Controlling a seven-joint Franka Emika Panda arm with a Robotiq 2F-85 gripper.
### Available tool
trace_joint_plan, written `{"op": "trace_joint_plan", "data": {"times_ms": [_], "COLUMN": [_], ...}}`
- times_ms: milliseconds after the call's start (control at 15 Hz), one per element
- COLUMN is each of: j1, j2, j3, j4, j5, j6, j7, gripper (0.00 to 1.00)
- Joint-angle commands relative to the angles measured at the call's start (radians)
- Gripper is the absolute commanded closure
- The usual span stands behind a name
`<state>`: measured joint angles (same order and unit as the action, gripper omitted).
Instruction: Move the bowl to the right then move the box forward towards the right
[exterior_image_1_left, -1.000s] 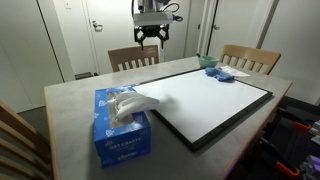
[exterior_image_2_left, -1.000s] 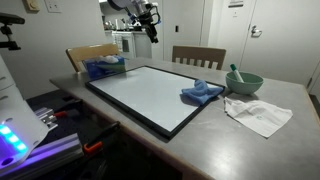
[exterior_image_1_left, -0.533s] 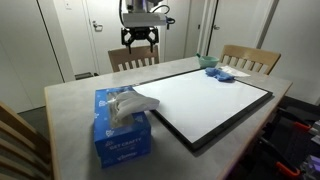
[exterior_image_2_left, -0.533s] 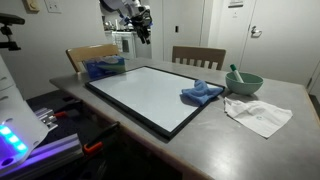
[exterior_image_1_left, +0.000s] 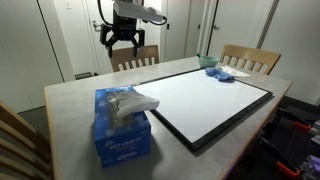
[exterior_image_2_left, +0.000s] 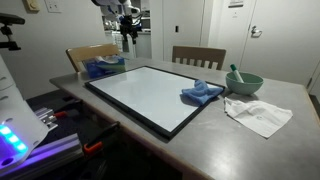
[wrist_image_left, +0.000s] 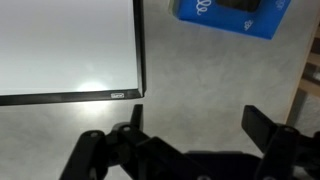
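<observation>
**Task state with neither step begun, as judged from the layout.** Your fingers (wrist_image_left: 133, 120) are spread wide with nothing between them. They hang on the arm (exterior_image_1_left: 128, 12) high above the counter (exterior_image_1_left: 70, 100), off the white board (exterior_image_1_left: 205, 100) toward the end where the box (exterior_image_1_left: 122, 128) stands. The box sits on the counter just beside one short end of the white board, upright, with white tissue rising from its top. The bowl (exterior_image_2_left: 243, 82) sits well apart from it, off the opposite end of the board. It is close to a blue cloth (exterior_image_2_left: 202, 93) that lies over that end's corner, and a crumpled white cloth (exterior_image_2_left: 258, 115) lies on the counter near it. Nothing is held or touched, so both moves appear to be ahead of you: first the bowl to the right, then the box forward and to the right. The fingers are nearer the box than the bowl, so the first step likely calls for a long traverse across the board. **Limits of view.** The wrist view shows only a corner of the white board and part of the box, which is cut off by the upper edge; the bowl is absent there. In an exterior view the bowl (exterior_image_1_left: 207, 62) is a small patch beyond the blue cloth, with its rim hard to make out. A thin upright object appears to stand in the bowl, but what it is cannot be told. Chairs behind the counter are partly hidden by it.
</observation>
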<state>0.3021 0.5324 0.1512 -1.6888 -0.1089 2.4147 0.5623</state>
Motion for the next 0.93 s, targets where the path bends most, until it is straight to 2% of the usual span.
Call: {"op": "trace_joint_plan", "data": {"times_ms": [0,133,200,333,467,667,867], "j1": [-0.009,0.052,0.031,0.048,0.030,0.036,0.044], "j2": [-0.059,-0.088,-0.022,-0.044,-0.025,-0.003,0.018], "j3": [0.019,-0.064,-0.027,-0.054,-0.024,0.010,0.032], "j4": [-0.072,-0.107,-0.031,-0.053,-0.030,-0.003,0.025], "j5": [0.076,-0.015,0.039,0.006,0.067,0.111,0.130], "j6": [-0.035,-0.004,-0.013,-0.013,-0.046,-0.127,-0.260], "j7": [-0.177,-0.070,-0.117,-0.087,-0.132,-0.190,-0.212], "gripper": [0.00,0.00,0.00,0.00,0.00,0.00,0.00]}}
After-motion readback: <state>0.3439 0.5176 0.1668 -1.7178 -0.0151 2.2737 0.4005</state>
